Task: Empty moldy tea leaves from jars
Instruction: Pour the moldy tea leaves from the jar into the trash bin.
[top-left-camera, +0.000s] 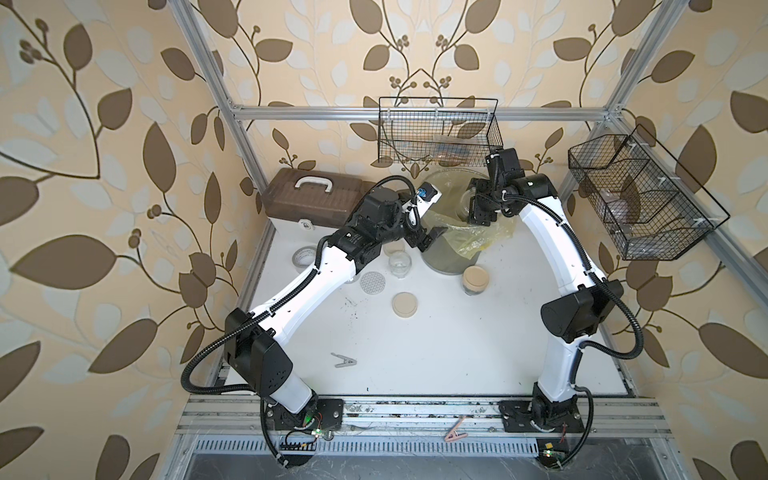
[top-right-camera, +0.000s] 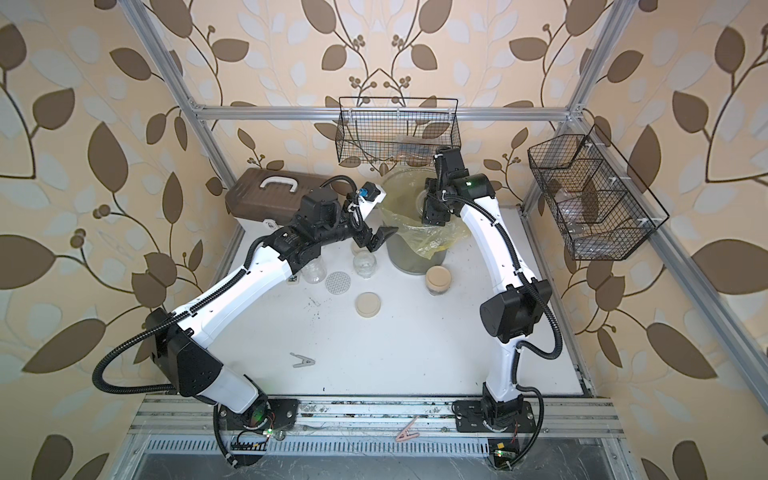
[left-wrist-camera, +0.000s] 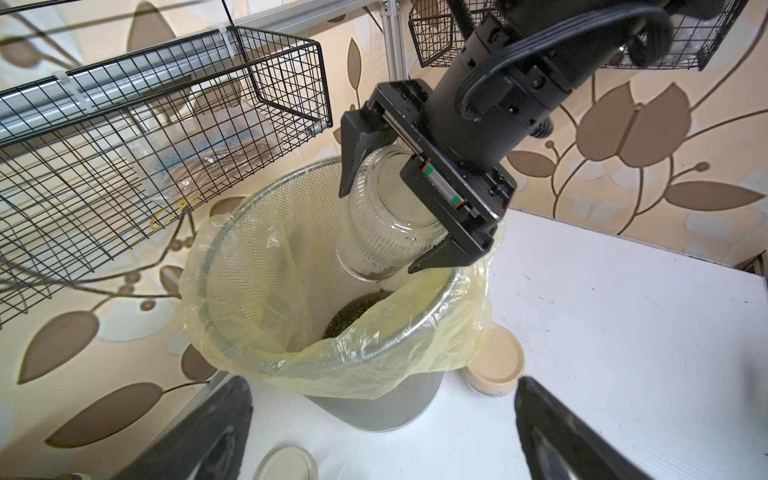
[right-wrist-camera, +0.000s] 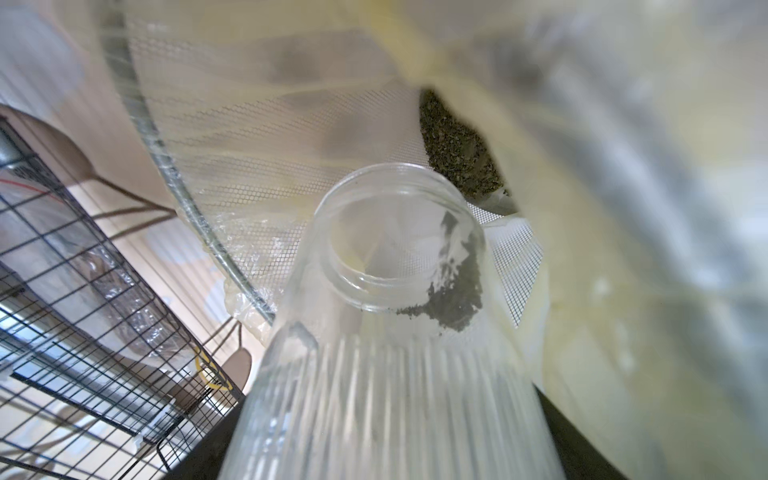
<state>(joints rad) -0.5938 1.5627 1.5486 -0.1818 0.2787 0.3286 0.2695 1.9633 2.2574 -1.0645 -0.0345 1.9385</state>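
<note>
My right gripper (left-wrist-camera: 380, 228) is shut on a ribbed clear glass jar (left-wrist-camera: 386, 216), tilted mouth-down over the grey mesh bin (left-wrist-camera: 374, 407) with its yellow liner. A few moldy tea leaves (right-wrist-camera: 457, 299) cling inside the jar's neck, and a dark heap (right-wrist-camera: 457, 153) lies in the bin's bottom. My left gripper (top-left-camera: 428, 239) hangs open and empty beside the bin's left side, above the table. A jar with a beige lid (top-left-camera: 475, 279) stands in front of the bin. An open empty jar (top-left-camera: 400, 264) and another clear jar (top-right-camera: 312, 270) stand by the left arm.
A loose beige lid (top-left-camera: 404, 304) and a dotted lid (top-left-camera: 372, 282) lie on the white table. A brown toolbox (top-left-camera: 307, 199) and a tape roll (top-left-camera: 302, 255) sit at the back left. Wire baskets (top-left-camera: 436, 129) (top-left-camera: 636, 195) hang above the bin and on the right. A metal clip (top-left-camera: 344, 360) lies near the front.
</note>
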